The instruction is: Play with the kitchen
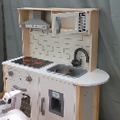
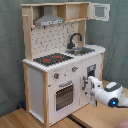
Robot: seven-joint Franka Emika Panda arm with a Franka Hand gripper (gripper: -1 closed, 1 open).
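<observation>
One large toy, the kitchen (image 2: pixel 60 65), was seen standing upright on a wooden floor (image 2: pixel 20 119) before a grey backdrop, its long axis vertical. Its front faced the second exterior view's lower right, towards the arm. The tool (image 2: pixel 93 87) was held just beside the lower right cupboard door (image 2: pixel 90 85); it was apart. A retreat from that door was judged in hand, a grip on its edge being called for next.

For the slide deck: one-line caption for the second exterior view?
Franka arm's gripper at the front of the toy kitchen, beside the lower right cupboard door.
</observation>
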